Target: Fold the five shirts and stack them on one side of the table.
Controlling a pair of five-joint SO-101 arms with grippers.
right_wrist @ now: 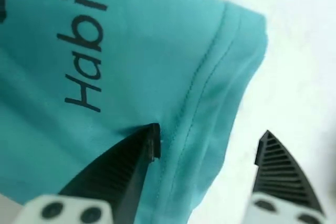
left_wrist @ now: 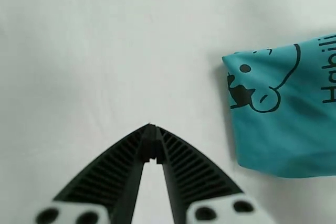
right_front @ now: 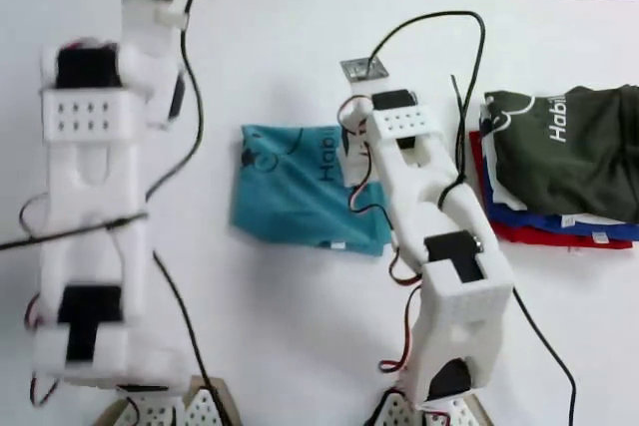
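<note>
Well — right pincer (right_wrist: 209, 142) astride shirt (right_wrist: 131, 51) edge

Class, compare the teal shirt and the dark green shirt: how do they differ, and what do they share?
The teal shirt lies alone on the table; the dark green shirt tops a stack at the side. The open right claw straddles the teal shirt's edge; the dark green shirt is untouched. Both are folded.

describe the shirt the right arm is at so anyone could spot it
On the white table, look at the middle. The teal shirt lies there folded, alone, the right hand open at its edge. The other shirts, green, blue and red, sit stacked together.
</note>
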